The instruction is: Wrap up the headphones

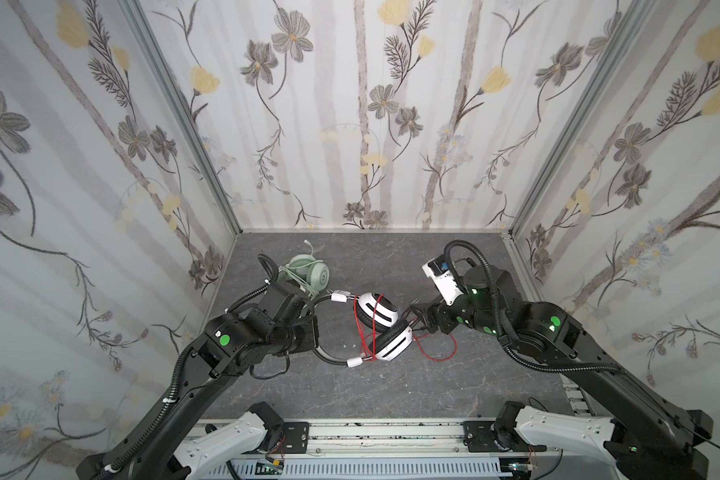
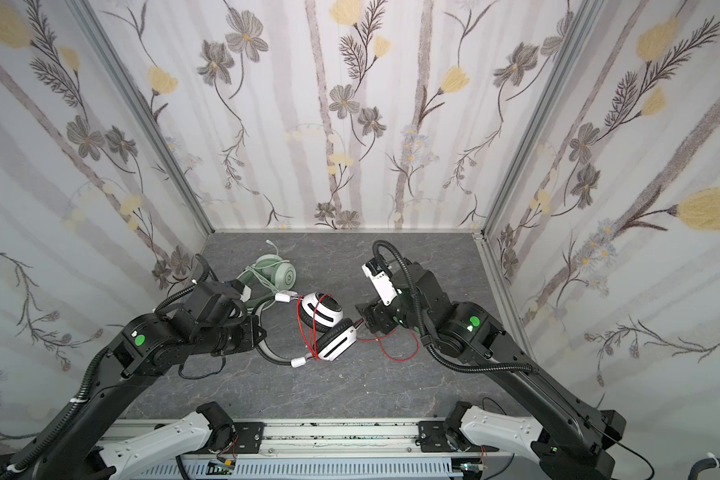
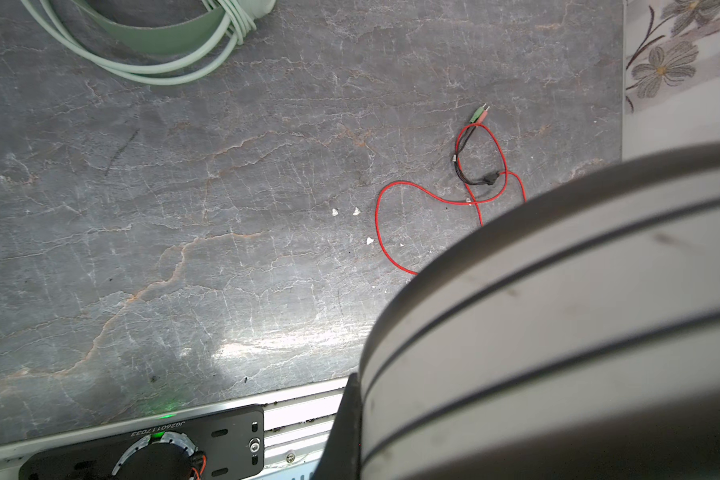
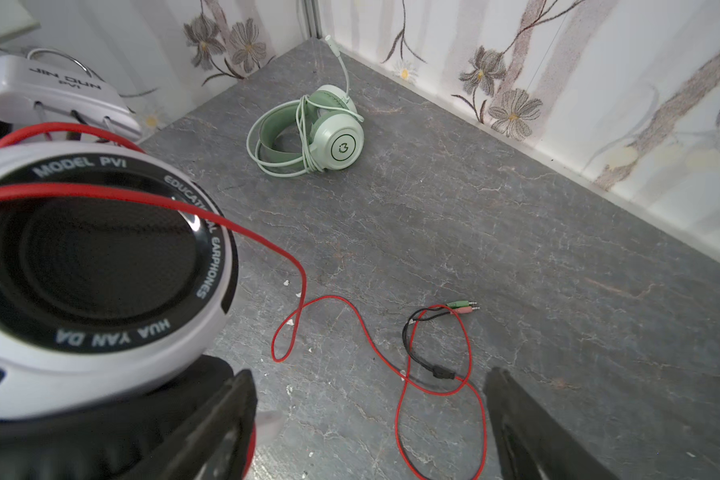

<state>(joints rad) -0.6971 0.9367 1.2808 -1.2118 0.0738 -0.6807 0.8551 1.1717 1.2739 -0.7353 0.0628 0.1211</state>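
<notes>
The white-and-black headphones [image 1: 378, 308] are held in the air over mid-table with the ear cups [image 2: 335, 343] together. Their thin red cable [image 1: 364, 328] is looped over the cups and trails loose on the table [image 4: 400, 399] to green and pink plugs [image 4: 462, 306]. My left gripper [image 1: 310, 332] is shut on their grey headband [image 3: 558, 311]; one finger [image 3: 346, 428] presses against it. My right gripper [image 4: 371, 415] is open beside the lower cup [image 4: 100, 257], with the loose cable lying under the gap. The mint green headphones [image 1: 308, 270] rest at the back left with their green cable [image 4: 304, 137] wound around them.
Floral walls [image 1: 391, 124] close the dark marbled table [image 1: 391, 390] on three sides. The metal rail [image 1: 371, 432] carrying both arm bases runs along the front edge. Small white specks [image 3: 356, 212] lie on the table near the red cable.
</notes>
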